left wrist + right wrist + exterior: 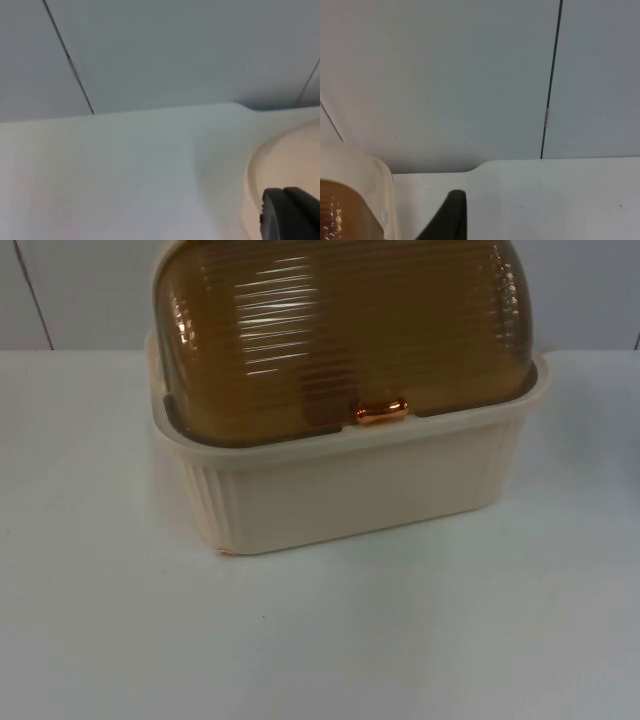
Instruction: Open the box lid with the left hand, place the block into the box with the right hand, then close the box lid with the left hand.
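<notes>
Box: I see the cream ribbed box (340, 495) at the far middle of the white table (320, 640), close to the wall.
Lid: the amber ribbed dome lid (340, 330) sits down on the rim, its small amber handle (381, 411) at the near edge.
Block: I cannot find the block on the table; it may be inside, but the tinted lid hides that.
Left gripper: a black fingertip (290, 215) hangs just beside the box's cream rim (280, 165); spread or pressed together, I cannot tell.
Right gripper: a black fingertip (447, 217) hangs near the box's other corner (365, 195); its state I cannot tell either.
Progress: I judge the task either not begun or wholly finished; the closed lid fits both.
Surface: plain white, matte.
Room: grey partition wall (580, 290) with thin dark seams.
</notes>
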